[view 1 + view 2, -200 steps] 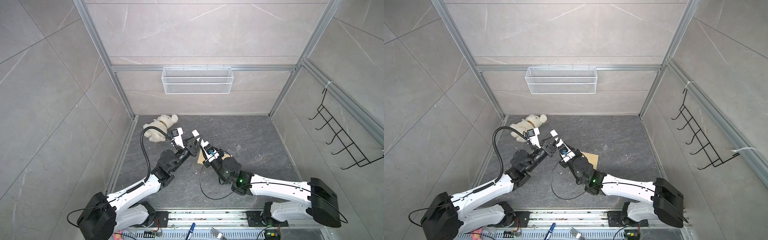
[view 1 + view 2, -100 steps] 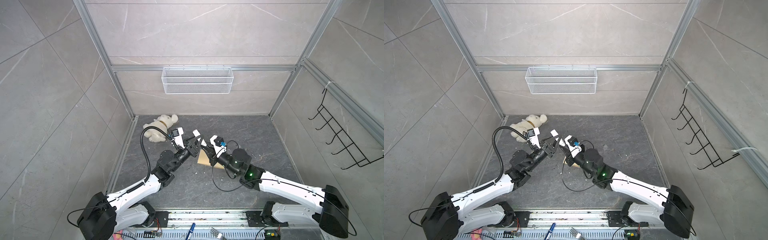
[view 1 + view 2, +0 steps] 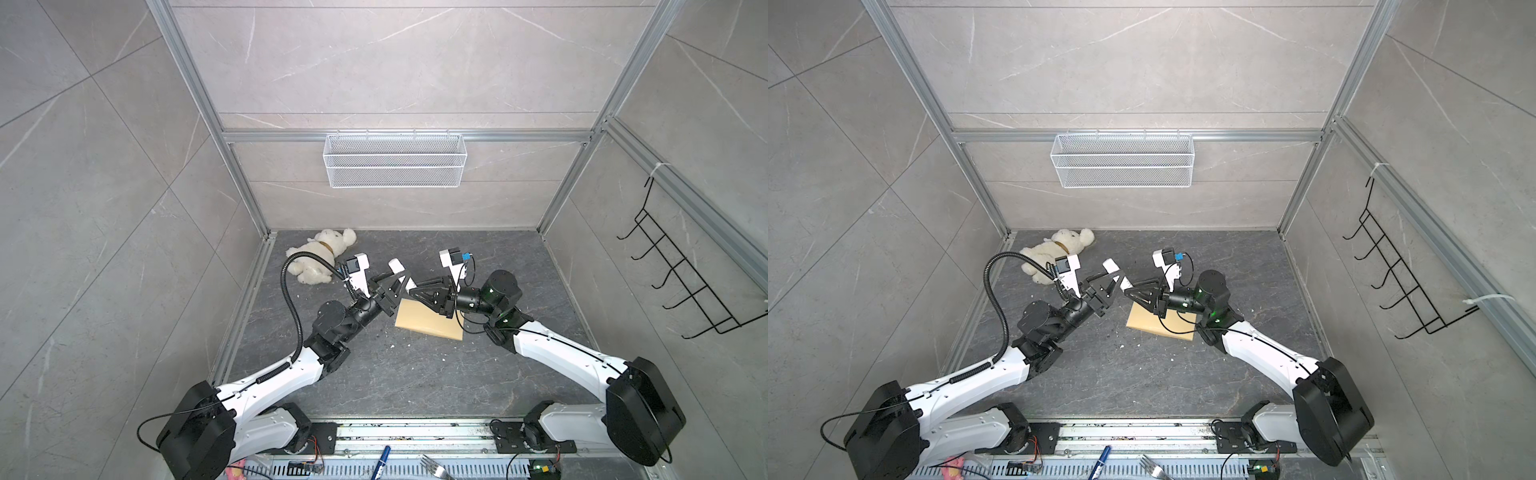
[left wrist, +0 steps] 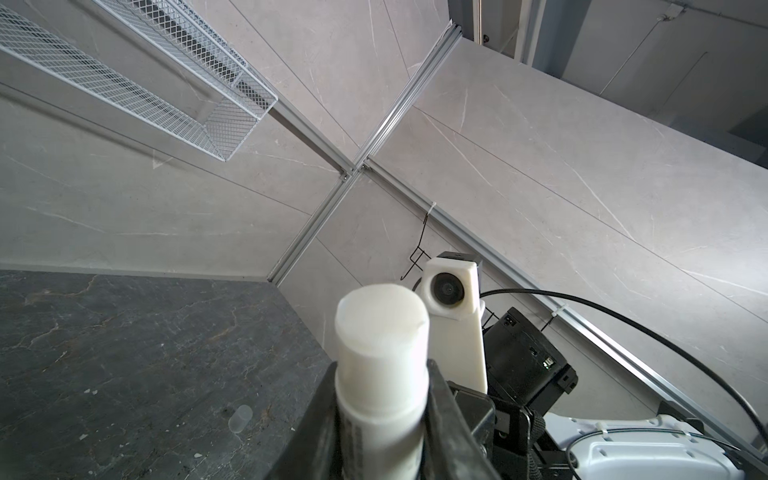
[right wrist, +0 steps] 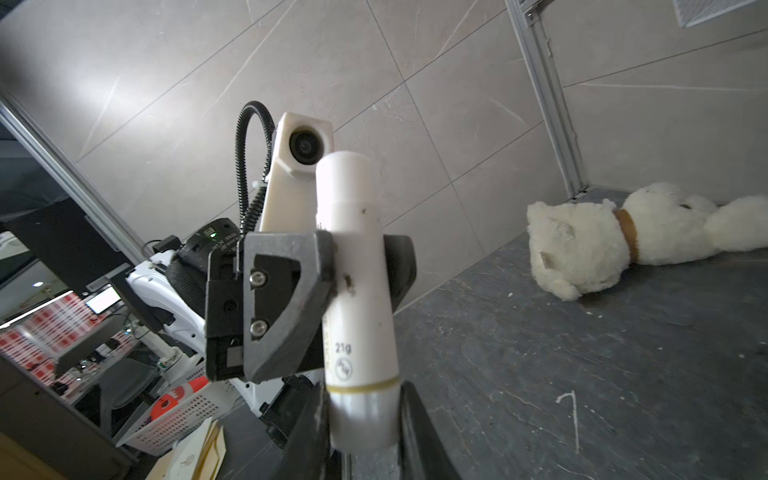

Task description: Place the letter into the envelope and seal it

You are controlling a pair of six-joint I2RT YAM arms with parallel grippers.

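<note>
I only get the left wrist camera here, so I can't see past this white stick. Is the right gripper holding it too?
Observer: Yes, the right gripper is shut on the base of the glue stick.
Operator: Where is the envelope?
Observer: The envelope lies flat on the table, partly under the right gripper in both top views.
Operator: Anything else on the table?
Observer: A white teddy bear lies near its back left corner.

White glue stick (image 4: 380, 328) filling the near part of my view, clamped between the dark jaws of my left gripper (image 4: 382, 370), right arm's white wrist camera (image 4: 451, 291) just behind it, dark stone table (image 4: 124, 353) alongside, small clear cap (image 4: 240, 418) lying on it, white wire basket (image 4: 137, 83) on the wall
</note>
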